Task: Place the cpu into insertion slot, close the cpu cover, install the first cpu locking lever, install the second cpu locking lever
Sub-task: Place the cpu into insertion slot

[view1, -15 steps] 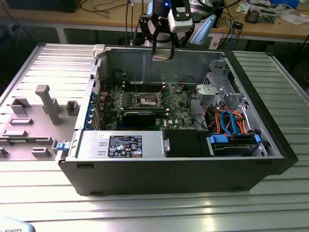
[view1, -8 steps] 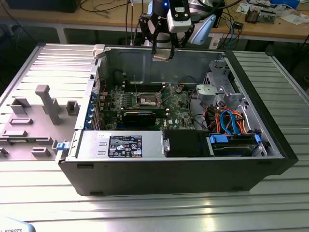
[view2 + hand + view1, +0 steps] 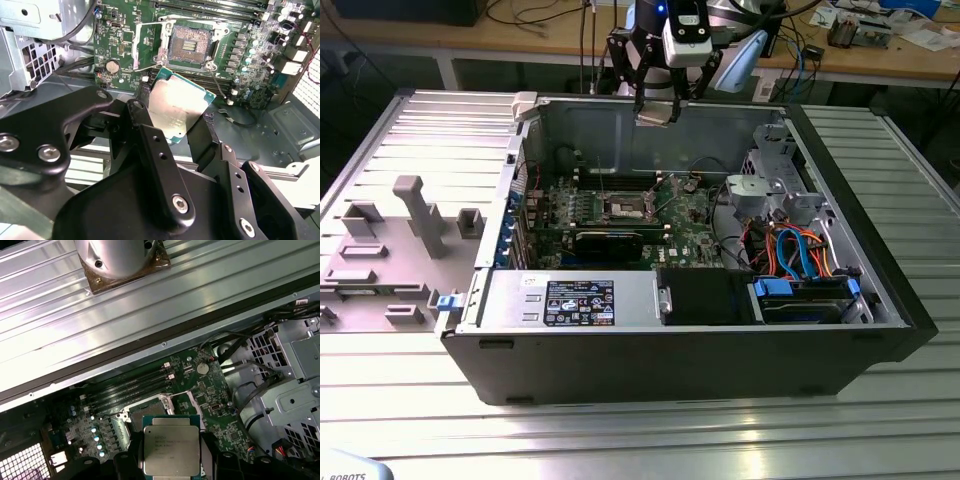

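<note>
Tool: the tool [image 3: 657,110] is hanging from the arm above the far wall of the open computer case [image 3: 700,350], up over the board and not touching it.
Grip: its 2 black fingers [image 3: 200,135] are closing narrowly on the cpu [image 3: 176,106], pinching it by opposite edges.
Cpu: it is riding in the air between the fingers, its shiny metal top facing the first wrist view, well apart from the board below.
Insertion slot: the insertion slot [image 3: 190,47] is lying bare on the motherboard [image 3: 690,240], its dark centre uncovered, beneath and ahead of the held chip in both wrist views.
Cpu cover: the cpu cover [image 3: 149,42] is standing swung open at 1 side of the slot, off the socket.
Nearby on the board: long memory slots [image 3: 132,387] are running beside the socket, and a round coin cell [image 3: 112,66] is sitting near the cover.
Expansion card: a long black card [image 3: 610,240] is lying just in front of the socket in the exterior view.
Drive bay: blue and orange cables [image 3: 800,250] are looping at the exterior view's right.
Surface: the case is resting on a ribbed metal surface [image 3: 620,440], with a grey fixture tray [image 3: 380,260] at the exterior view's left.
</note>
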You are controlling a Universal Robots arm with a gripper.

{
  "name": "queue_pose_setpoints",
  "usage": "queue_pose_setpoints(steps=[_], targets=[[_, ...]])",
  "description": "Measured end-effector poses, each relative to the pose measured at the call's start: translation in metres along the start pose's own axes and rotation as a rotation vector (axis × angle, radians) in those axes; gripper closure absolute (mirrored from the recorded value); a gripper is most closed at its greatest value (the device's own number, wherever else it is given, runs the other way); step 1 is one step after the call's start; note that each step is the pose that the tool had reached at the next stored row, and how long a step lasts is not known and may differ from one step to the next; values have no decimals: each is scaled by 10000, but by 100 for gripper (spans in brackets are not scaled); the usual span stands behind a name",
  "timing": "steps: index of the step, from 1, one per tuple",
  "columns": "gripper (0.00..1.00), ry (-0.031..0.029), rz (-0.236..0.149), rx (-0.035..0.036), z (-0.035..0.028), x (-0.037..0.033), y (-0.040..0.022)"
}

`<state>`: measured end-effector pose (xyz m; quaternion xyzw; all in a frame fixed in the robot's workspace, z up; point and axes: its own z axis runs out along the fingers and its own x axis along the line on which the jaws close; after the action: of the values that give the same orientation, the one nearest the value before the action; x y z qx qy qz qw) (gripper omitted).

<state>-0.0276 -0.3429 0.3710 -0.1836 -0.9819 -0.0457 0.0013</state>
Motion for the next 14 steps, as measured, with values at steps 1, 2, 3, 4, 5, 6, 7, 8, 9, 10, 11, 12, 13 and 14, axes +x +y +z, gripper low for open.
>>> queue_pose_setpoints(steps=[1,2,3,4,5,6,7,8,9,10,11,12,13,14], targets=[[46,-1,4,0,0,0,0],[46,0,5,0,0,0,0],[46,0,6,0,0,0,0],[46,-1,7,0,0,0,0],[46,-1,8,0,0,0,0],[46,-1,9,0,0,0,0],[46,-1,11,0,0,0,0],[46,-1,11,0,0,0,0],[46,-1,12,0,0,0,0],[46,-1,13,0,0,0,0],[46,-1,15,-1,0,0,0],[46,-3,31,0,0,0,0],[46,-7,76,-2,0,0,0],[46,-12,130,-3,0,0,0]])
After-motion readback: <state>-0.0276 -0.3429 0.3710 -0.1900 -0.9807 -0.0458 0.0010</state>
